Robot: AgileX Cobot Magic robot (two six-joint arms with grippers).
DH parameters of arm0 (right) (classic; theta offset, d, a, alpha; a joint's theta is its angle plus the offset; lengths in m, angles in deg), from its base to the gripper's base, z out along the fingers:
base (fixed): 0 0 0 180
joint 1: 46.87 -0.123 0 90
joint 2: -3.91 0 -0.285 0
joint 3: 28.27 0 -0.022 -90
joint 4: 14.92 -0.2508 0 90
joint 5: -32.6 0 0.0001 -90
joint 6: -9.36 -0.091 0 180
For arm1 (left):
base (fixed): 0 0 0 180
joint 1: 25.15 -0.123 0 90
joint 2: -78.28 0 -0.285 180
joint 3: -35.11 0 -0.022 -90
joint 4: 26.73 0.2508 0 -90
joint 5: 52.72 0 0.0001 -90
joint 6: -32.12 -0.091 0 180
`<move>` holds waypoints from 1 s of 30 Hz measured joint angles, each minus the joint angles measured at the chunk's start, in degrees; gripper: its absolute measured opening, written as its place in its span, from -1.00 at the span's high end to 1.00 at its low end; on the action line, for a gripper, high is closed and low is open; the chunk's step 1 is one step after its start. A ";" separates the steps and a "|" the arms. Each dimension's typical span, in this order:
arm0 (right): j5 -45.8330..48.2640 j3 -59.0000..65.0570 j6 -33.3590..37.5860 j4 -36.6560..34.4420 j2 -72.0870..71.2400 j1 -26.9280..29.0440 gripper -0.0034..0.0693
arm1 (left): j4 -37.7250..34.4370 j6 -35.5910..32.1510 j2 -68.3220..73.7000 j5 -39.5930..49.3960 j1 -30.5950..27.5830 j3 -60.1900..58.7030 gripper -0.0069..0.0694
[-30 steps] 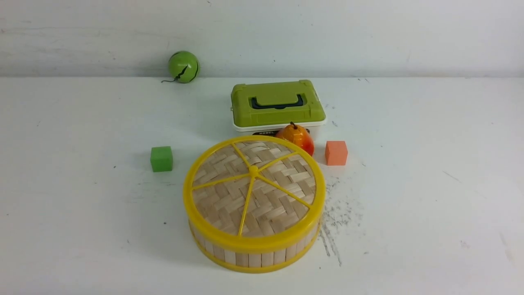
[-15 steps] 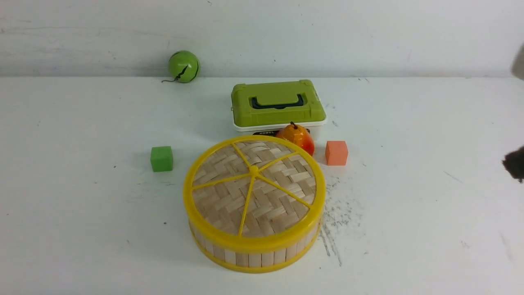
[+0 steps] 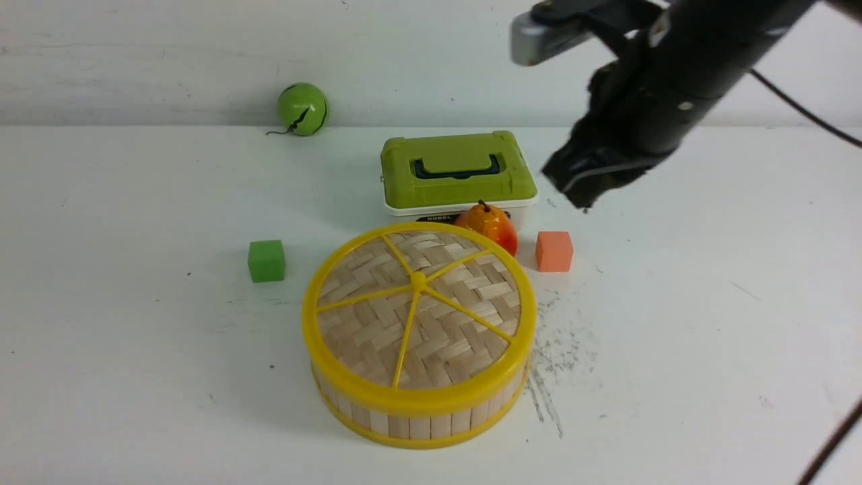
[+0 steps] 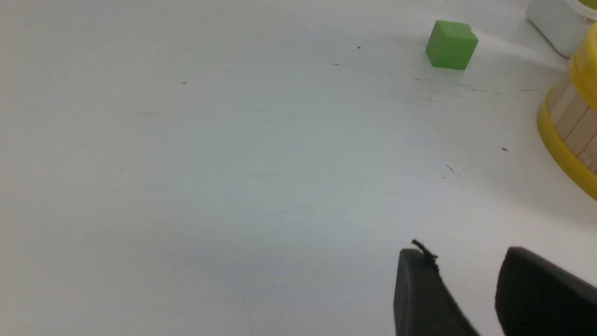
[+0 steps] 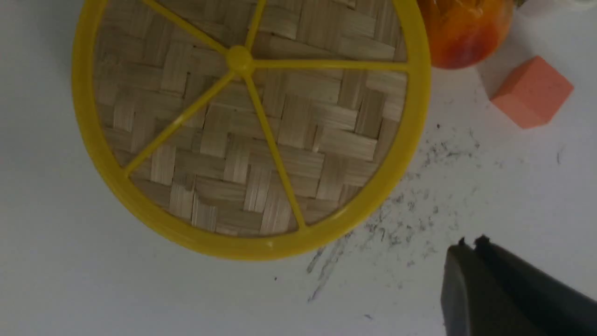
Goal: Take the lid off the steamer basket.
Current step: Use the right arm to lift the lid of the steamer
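The woven bamboo lid [image 3: 417,310] with yellow rim, spokes and centre knob sits closed on the steamer basket [image 3: 417,421] at the table's middle front. The lid also shows in the right wrist view [image 5: 252,126]. My right gripper [image 3: 582,195] hangs in the air above and to the right of the basket, over the orange cube; its fingers are pressed together with nothing between them [image 5: 468,245]. My left gripper [image 4: 461,261] shows only in its wrist view, open and empty, low over bare table left of the basket's wall [image 4: 569,121].
A green-and-white box [image 3: 458,175] stands behind the basket with an orange-red pear [image 3: 488,225] against its front. An orange cube [image 3: 553,251] lies right of the pear, a green cube [image 3: 266,261] left of the basket, a green ball [image 3: 302,109] at the back wall.
My right arm has swung in from the right edge to above the orange cube. The basket, lid and other objects have not moved.
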 joint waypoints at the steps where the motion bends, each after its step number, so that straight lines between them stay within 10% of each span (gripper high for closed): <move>1: 0.00 -1.84 -0.28 0.55 2.14 -1.25 0.79 | 0.00 0.00 0.00 0.00 0.00 0.00 0.19; 15: -6.75 -9.61 -3.25 2.58 16.92 -10.39 -0.42 | 0.00 0.00 0.00 0.00 0.00 0.00 0.19; 21: -9.93 -9.68 -6.01 2.97 19.24 -10.39 -0.39 | 0.00 0.00 0.00 0.00 0.00 0.00 0.19; 30: -8.80 -10.03 -6.32 3.15 21.00 -10.39 0.20 | 0.00 0.00 0.00 0.00 0.00 0.00 0.19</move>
